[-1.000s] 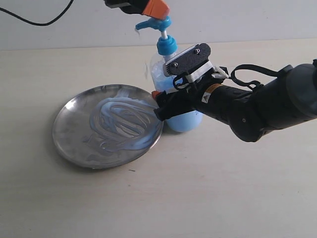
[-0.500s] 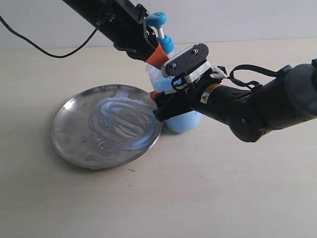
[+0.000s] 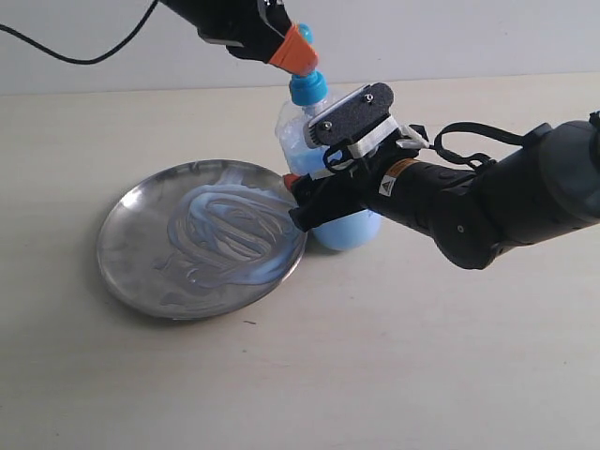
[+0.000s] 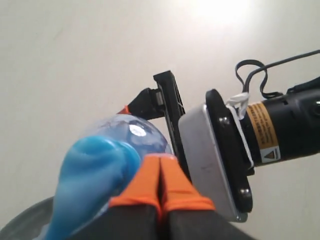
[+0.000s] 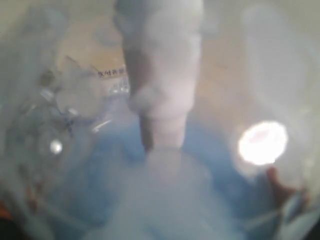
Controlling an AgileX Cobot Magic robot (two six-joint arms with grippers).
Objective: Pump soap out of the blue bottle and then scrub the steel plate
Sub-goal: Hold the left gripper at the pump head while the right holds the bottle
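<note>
The blue bottle [image 3: 352, 230] stands just right of the steel plate [image 3: 122, 220], which is smeared with swirls of pale blue soap [image 3: 230, 230]. My right gripper [image 3: 302, 199] reaches in from the right and is shut on the bottle's body. My left gripper [image 3: 296, 52] comes down from the top, orange tips pressed together, against the blue pump head above the collar [image 3: 307, 88]. The left wrist view shows the shut tips [image 4: 161, 182] beside the pump head [image 4: 92, 180]. The right wrist view is a blur of bottle [image 5: 75, 100], its tube and soap [image 5: 165, 195].
The bare pale tabletop [image 3: 375, 375] spreads in front of the plate and bottle. A black cable [image 3: 56, 52] trails at the back left. The right arm's thick black forearm [image 3: 506, 202] lies across the right side, low over the table.
My left arm has swung in from the top, and its shut tips have come onto the pump head, which now sits mostly hidden. The right gripper has kept its hold.
</note>
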